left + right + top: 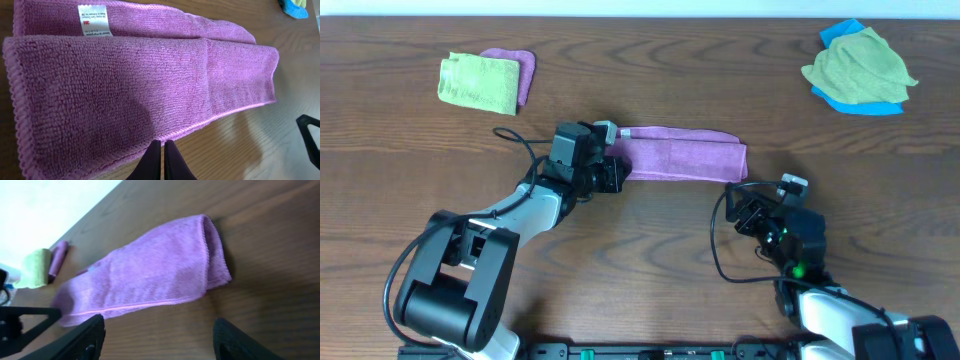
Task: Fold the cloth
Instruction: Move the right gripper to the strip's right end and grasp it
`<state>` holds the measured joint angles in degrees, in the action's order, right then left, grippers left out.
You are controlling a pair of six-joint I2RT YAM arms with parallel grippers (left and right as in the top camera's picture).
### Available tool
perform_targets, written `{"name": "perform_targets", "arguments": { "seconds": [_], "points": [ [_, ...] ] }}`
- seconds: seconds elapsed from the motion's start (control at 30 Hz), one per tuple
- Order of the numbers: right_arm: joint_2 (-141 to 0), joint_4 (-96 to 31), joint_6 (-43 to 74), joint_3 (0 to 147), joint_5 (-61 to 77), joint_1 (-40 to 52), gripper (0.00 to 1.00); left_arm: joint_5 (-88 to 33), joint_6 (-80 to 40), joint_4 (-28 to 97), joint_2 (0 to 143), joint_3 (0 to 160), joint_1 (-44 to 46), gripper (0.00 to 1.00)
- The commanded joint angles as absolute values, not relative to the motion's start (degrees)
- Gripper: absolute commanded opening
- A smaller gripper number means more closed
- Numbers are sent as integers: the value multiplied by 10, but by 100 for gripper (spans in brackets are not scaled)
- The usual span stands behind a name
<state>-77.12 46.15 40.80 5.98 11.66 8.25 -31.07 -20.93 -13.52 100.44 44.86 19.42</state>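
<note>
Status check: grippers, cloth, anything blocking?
Left gripper shut at the near edge of the cloth, grip unclear. Right gripper open, empty, just short of its other end. Cloth folded into a long strip, label up. Nothing blocking.

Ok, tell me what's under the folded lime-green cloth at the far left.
A lilac-purple cloth, showing only along its top and right edges; the lime-green cloth hides the rest.
</note>
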Motion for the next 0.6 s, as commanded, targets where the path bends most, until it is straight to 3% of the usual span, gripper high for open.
{"name": "perform_targets", "arguments": {
  "seconds": [0.0, 0.07, 0.57],
  "points": [
    [-791, 462, 415, 60, 122, 68, 72, -307, -201, -135, 1008, 456, 195, 5],
    [-808, 460, 406, 62, 122, 61, 77, -307, -201, -135, 1008, 456, 195, 6],
    [-921, 452, 332, 157, 214, 13, 77, -308, -201, -133, 1008, 456, 195, 6]
  ]
}}
